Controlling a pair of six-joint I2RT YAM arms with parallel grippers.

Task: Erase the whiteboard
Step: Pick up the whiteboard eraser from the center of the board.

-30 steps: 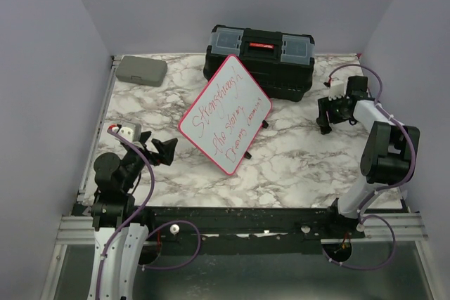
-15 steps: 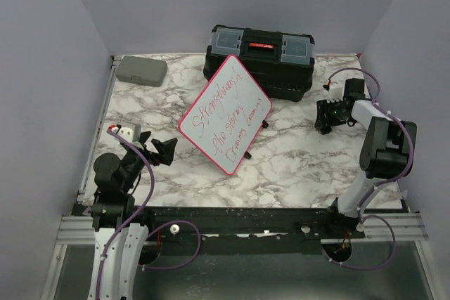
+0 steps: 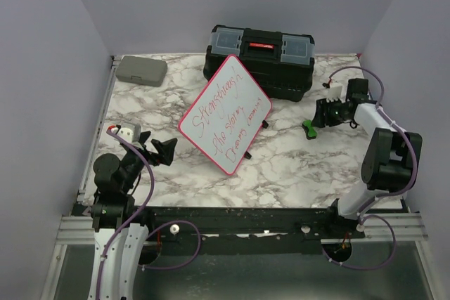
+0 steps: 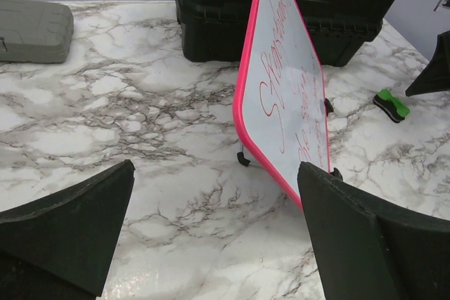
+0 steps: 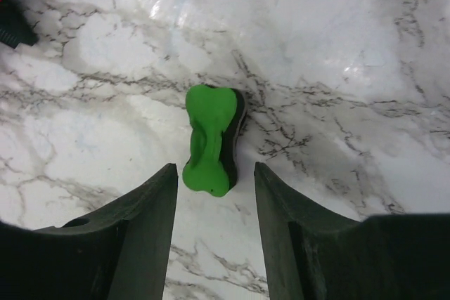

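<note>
Marble-pattern desk (image 3: 295,166), white with grey veins, glossy.

Containers:
- Black plastic toolbox (image 3: 260,57) sat at the back centre. Lid was down, with a red handle and two translucent lid compartments. Contents not visible.
- Flat grey case (image 3: 142,70) with rounded corners sat at the back left, closed. Contents not visible.

Whiteboard (image 3: 225,114) stood mid-desk just in front of the toolbox, propped on small black feet and leaning back. Seen from above it was turned corner-on. It had a thin pink-red rounded frame, and the white face was covered in red handwriting.

Green eraser (image 5: 209,138) lay flat on the desk to the right of the whiteboard, well apart from it. It was bone-shaped, with a black pad underneath.

Right end effector (image 5: 215,168) was low over the desk with its fingers apart. The eraser's near end lay just beyond and below the tips and was not clamped.

Left end effector (image 4: 215,165) was at the front left with its fingers wide apart and holding nothing. It faced the whiteboard, with bare desk between them.
</note>
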